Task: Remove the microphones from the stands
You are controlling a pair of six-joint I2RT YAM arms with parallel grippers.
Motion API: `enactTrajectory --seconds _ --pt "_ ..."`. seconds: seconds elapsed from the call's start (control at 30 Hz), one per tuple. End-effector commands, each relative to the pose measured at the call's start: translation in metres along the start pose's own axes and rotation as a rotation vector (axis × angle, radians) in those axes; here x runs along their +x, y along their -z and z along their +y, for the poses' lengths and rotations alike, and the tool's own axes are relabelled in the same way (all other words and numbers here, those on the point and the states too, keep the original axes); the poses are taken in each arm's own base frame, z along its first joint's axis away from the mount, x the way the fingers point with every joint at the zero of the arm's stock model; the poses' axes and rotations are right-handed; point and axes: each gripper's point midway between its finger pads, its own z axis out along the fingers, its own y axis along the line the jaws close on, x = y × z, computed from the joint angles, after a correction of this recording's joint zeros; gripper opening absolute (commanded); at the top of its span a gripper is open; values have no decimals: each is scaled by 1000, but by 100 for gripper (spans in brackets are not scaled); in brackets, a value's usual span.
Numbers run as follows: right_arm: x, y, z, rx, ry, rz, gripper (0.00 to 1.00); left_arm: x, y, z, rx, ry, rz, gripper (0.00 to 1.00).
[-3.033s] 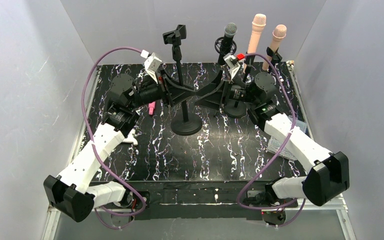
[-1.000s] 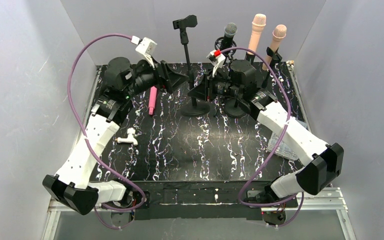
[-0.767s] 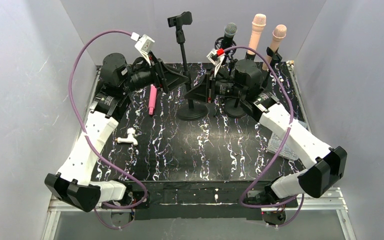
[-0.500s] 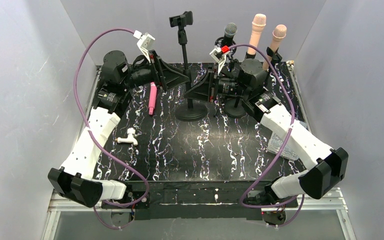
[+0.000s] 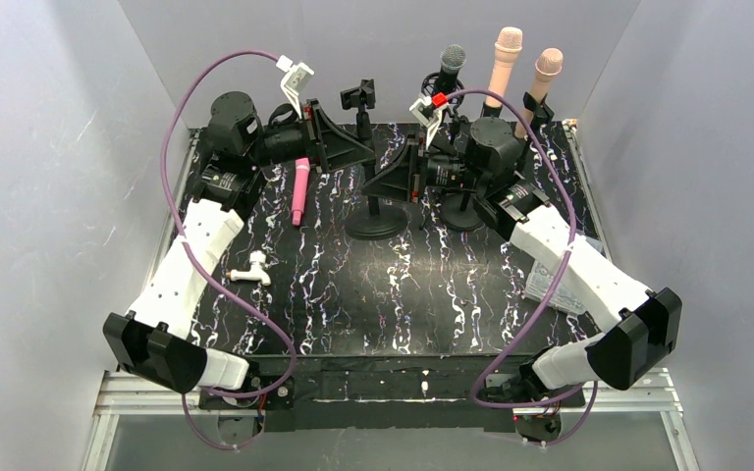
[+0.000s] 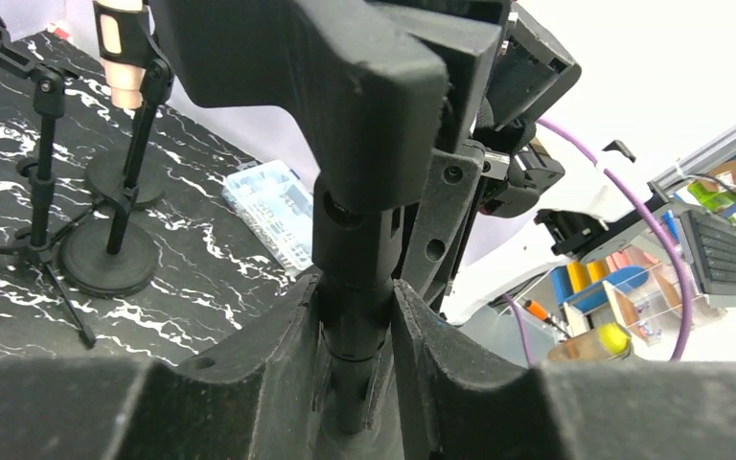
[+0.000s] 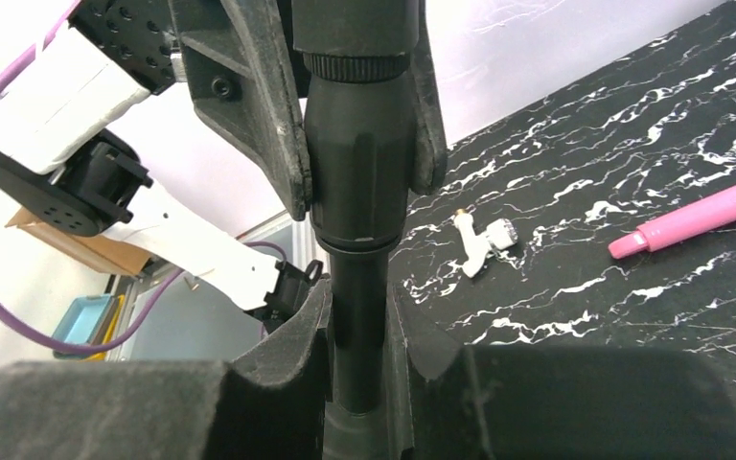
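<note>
The black stand [image 5: 374, 224] is at the middle back of the table, and its clip [image 5: 358, 95] is empty. A pink microphone [image 5: 298, 192] lies flat on the table to the stand's left; the right wrist view also shows this microphone [image 7: 700, 216]. My left gripper [image 5: 363, 149] is shut on the stand's upper pole just under the clip, seen close up with the left gripper [image 6: 356, 335] round the pole. My right gripper [image 5: 373, 186] is shut on the lower pole, and the right gripper [image 7: 357, 355] sits below the stand's collar [image 7: 356, 163].
Behind the right arm are other stands holding a black microphone [image 5: 452, 61] and two beige ones [image 5: 506, 54]. A small white part [image 5: 252, 267] lies at the left. A clear plastic box [image 5: 550, 285] sits at the right edge.
My left gripper has closed on the stand's upper pole. The clip has dropped much lower than before. The right gripper has closed on the lower pole.
</note>
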Motion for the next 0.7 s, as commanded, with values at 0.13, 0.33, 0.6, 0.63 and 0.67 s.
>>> enactTrajectory --seconds 0.13,0.33,0.6,0.63,0.67 --pt "-19 -1 -11 115 126 -38 1 -1 -3 0 -9 0 -28 2" --pt "-4 -8 -27 203 149 9 1 12 -9 12 -43 7 -24 38" --pt "-9 -10 -28 232 177 7 1 28 -9 22 -45 4 11 42" --pt "-9 -9 -29 236 181 7 1 31 -9 23 -45 4 18 42" --pt "-10 -9 -29 239 182 8 1 33 -8 24 -48 -2 22 42"
